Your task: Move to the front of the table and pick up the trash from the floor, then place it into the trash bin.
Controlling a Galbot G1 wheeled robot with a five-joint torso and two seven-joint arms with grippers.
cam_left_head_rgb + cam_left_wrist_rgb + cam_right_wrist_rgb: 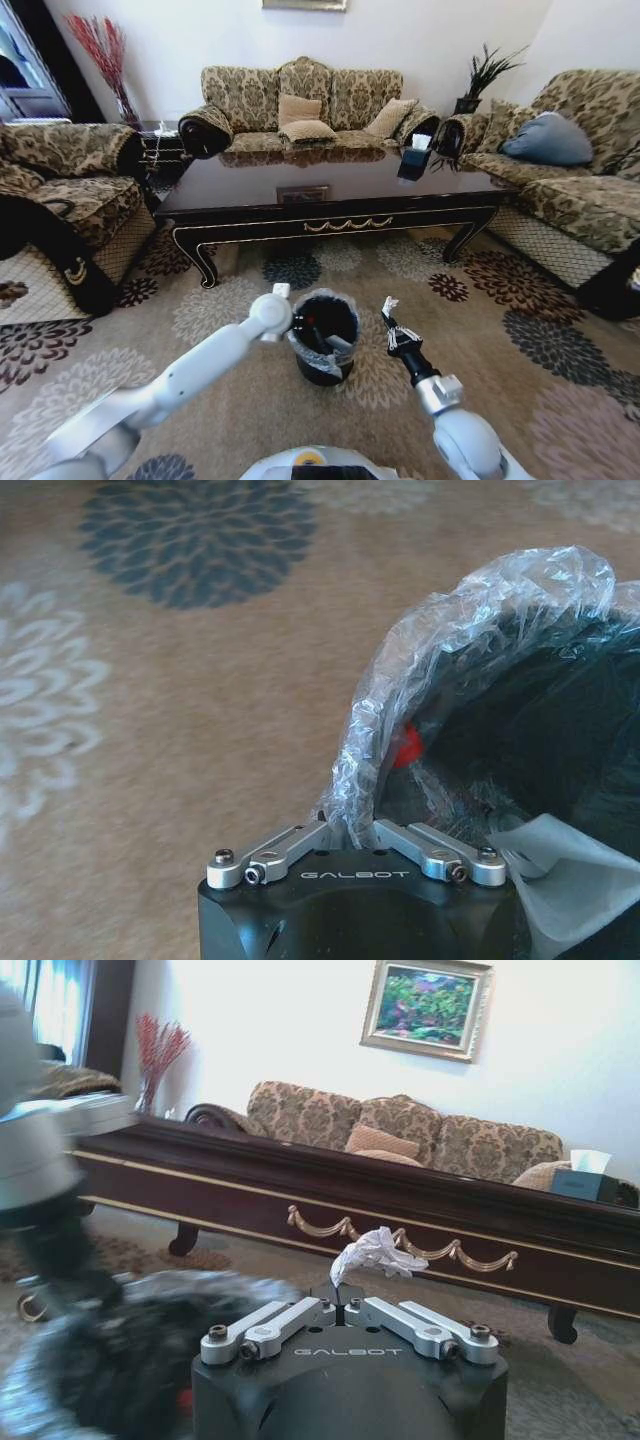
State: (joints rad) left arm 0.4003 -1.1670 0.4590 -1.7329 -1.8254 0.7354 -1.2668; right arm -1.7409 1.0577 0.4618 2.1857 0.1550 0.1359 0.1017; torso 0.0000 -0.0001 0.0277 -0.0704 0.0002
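White paper trash (372, 1252) was pinched in my right gripper (390, 322) beside the trash bin (322, 338); my left gripper (352, 832) pinched its liner, moving it along.

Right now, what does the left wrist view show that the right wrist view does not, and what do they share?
Left wrist view alone: the left gripper shut on the clear liner at the rim of the trash bin, something red inside the bin, and bare patterned carpet.

Right wrist view alone: the right gripper shut on a white crumpled paper, the table with its gold ornament, the sofa, a framed picture.

Both: the trash bin, blurred in the right wrist view.
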